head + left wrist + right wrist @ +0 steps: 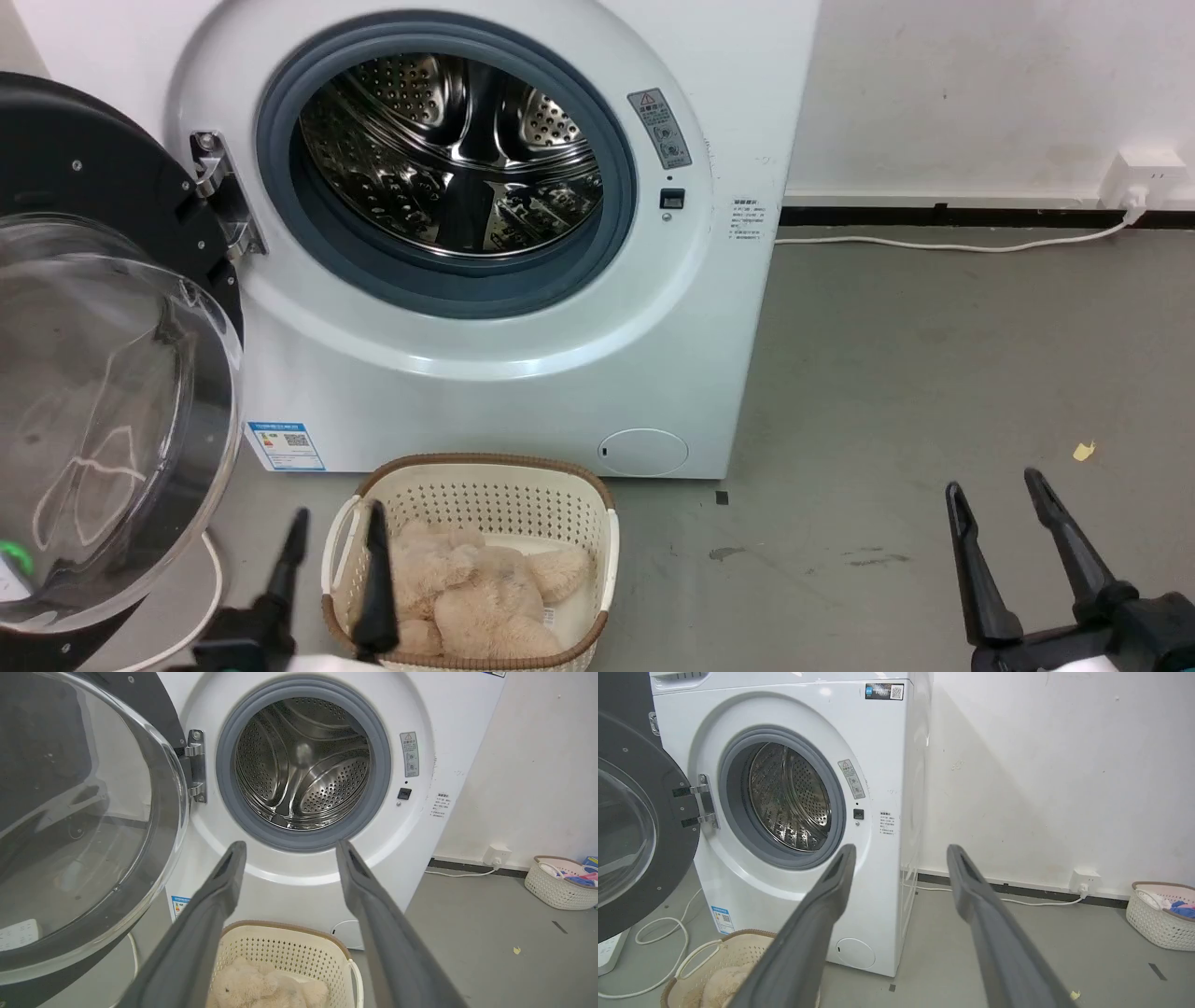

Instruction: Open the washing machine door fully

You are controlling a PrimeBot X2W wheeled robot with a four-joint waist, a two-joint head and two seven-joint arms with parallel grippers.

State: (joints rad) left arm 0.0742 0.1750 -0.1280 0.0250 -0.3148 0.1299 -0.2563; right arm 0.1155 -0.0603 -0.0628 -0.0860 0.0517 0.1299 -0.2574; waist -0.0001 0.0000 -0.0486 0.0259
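**Door.** The washing machine door (103,392) stands swung out on its hinge (224,196) at the left edge of the head view. Its black ring lies at the upper left, and the clear bowl window bulges toward the camera at the lower left. In the left wrist view the door (79,826) occupies the left third of the frame.

**Machine.** The washing machine (523,392) occupies the upper centre of the head view. The grey gasket (616,233) and the perforated steel drum (457,149) are fully exposed. A blue label (285,446) sits at the lower left corner of the front panel, and a round white service flap (642,452) sits at the lower right.

**Left gripper.** The left gripper (338,511) is at the lower left of the head view, between the door and the basket (609,523). Its jaws are spread wide with nothing between them – confirmed in the left wrist view (290,843). It is clear of the door.

**Right gripper.** The right gripper (993,483) is at the lower right of the head view, above bare floor and well apart from the machine. Its jaws are also spread wide and hold nothing, as the right wrist view (901,847) shows.

**Surroundings.** The basket stands on the floor just in front of the machine and contains a beige plush toy (485,588). A white cable (943,245) runs along the floor to a wall socket (1144,177) at the upper right.
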